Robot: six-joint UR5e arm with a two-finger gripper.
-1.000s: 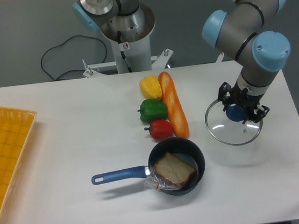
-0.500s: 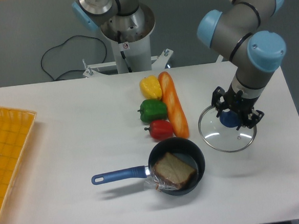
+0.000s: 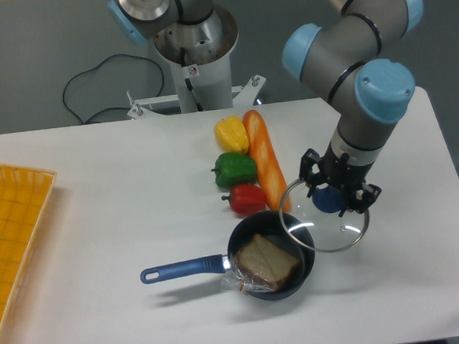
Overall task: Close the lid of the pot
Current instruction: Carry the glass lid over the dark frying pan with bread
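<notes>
Holding the blue knob tight between its fingers, the tool carries the pot lid well above the table. The lid is round and see-through, with a shiny metal rim. Its left edge now hangs over the right side of the pot. The pot is small, round and black, with a long blue handle pointing left. A slice of bread lies inside it.

A second ago the lid was further right, close beside the pot. It has moved left and toward the front, and now partly covers the pot.

Just behind the pot sit a red pepper, a green pepper and a yellow pepper. A long orange bread stick lies beside them, and the lid's rim is near its front end. A yellow tray rests at the left edge of the table.
</notes>
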